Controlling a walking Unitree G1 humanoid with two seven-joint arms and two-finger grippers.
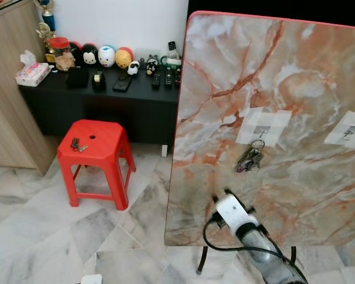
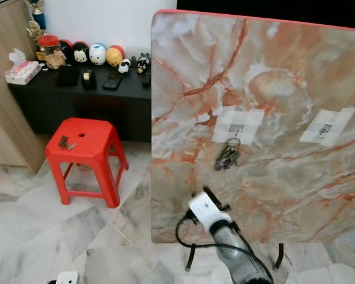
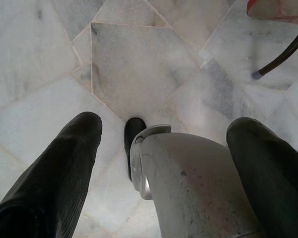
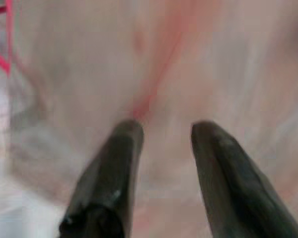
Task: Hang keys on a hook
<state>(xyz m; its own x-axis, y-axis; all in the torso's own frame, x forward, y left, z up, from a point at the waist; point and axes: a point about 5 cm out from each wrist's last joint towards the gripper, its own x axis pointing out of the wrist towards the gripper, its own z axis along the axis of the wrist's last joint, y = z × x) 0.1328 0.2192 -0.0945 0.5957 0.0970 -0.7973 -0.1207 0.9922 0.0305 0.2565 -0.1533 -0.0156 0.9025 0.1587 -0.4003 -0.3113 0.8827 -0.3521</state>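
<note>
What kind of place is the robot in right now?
Most likely a room in a home: a marble-tiled floor, a black console table lined with toy figures and remote controls, and a red plastic stool. Keys hang on an upright marble-patterned board.

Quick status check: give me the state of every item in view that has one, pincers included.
Bunch of keys: hanging on the left hook.
Right hook: bare.
Second bunch of keys: lying on the red stool.
Marble-pattern board: upright.
Right pincer: open, holding nothing, close to the board.
Left pincer: open, holding nothing, pointing at the floor.
</note>
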